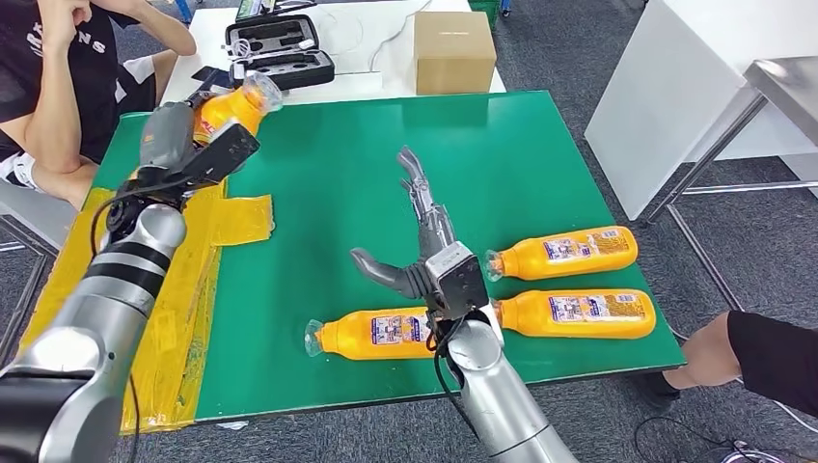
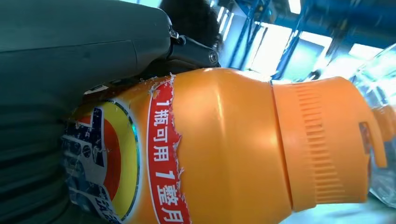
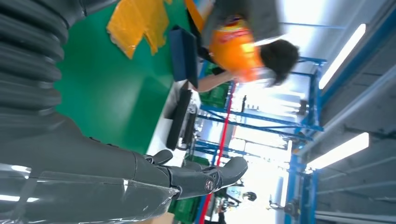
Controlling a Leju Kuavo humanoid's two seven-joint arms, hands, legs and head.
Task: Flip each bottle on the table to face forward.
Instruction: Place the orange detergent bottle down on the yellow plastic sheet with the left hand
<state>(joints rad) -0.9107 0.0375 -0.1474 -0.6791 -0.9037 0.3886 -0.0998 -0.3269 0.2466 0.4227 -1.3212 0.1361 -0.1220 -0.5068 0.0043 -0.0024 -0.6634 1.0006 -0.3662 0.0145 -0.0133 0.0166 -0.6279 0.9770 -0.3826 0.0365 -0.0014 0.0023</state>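
Four orange bottles are in play: three lie on their sides on the green table (image 1: 318, 193), and the fourth, the held bottle (image 1: 231, 108), is raised above the far left corner in the left hand (image 1: 178, 145), which is wrapped round its body. The left wrist view shows the torn label against the palm. The right hand (image 1: 415, 241) hovers released, fingers spread, high above the near bottle (image 1: 371, 333); the far-right bottle (image 1: 564, 253) and the right bottle (image 1: 574, 313) lie close beside it. Risks, as I judge them: the smooth round body could slip or twist in the grip and roll off the edge toward the seated person (image 1: 58, 87), and the right arm could nudge the near bottle off the front.
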